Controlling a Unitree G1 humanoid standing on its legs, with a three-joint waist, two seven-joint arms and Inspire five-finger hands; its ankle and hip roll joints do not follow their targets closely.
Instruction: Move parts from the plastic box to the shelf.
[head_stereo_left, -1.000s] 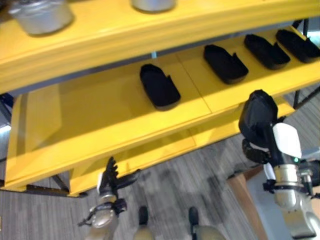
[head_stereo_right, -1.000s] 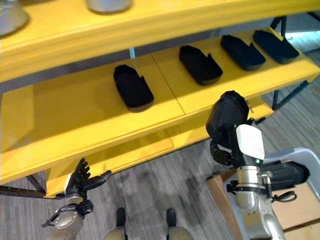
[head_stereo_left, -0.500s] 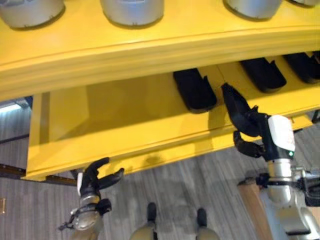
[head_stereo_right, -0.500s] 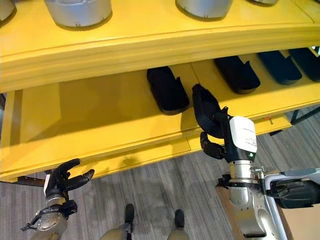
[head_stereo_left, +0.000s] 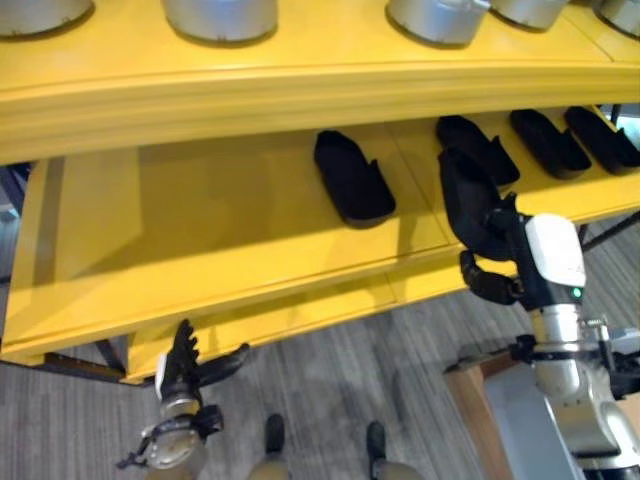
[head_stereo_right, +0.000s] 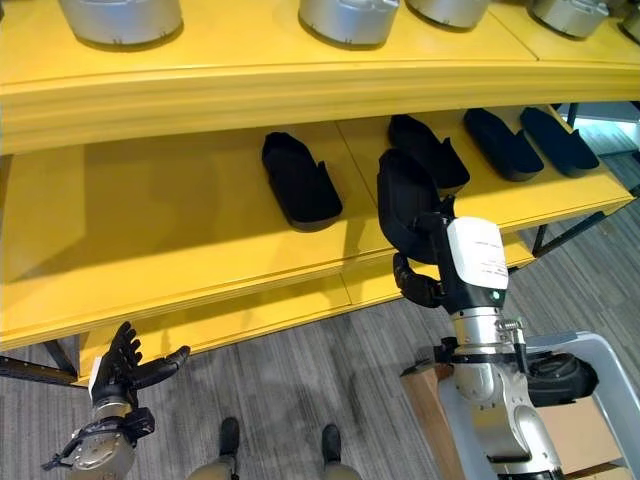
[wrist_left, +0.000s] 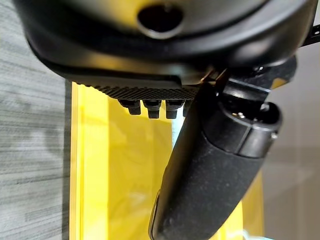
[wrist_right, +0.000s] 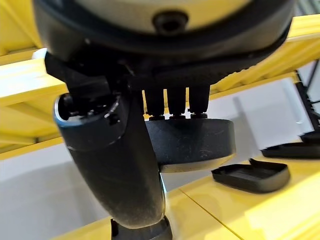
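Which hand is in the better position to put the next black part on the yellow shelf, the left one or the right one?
The right hand: it already holds a black part at the yellow shelf's front edge, beside the parts lying there. The left hand hangs open and empty, before the shelf.

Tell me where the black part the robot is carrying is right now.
The black part is held in the right robot hand, at the front edge of the yellow shelf's middle level, between two black parts lying there.

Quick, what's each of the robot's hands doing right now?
Left hand: open, holding nothing, in front of the yellow shelf.
Right hand: closed on a black part, held above the yellow shelf.
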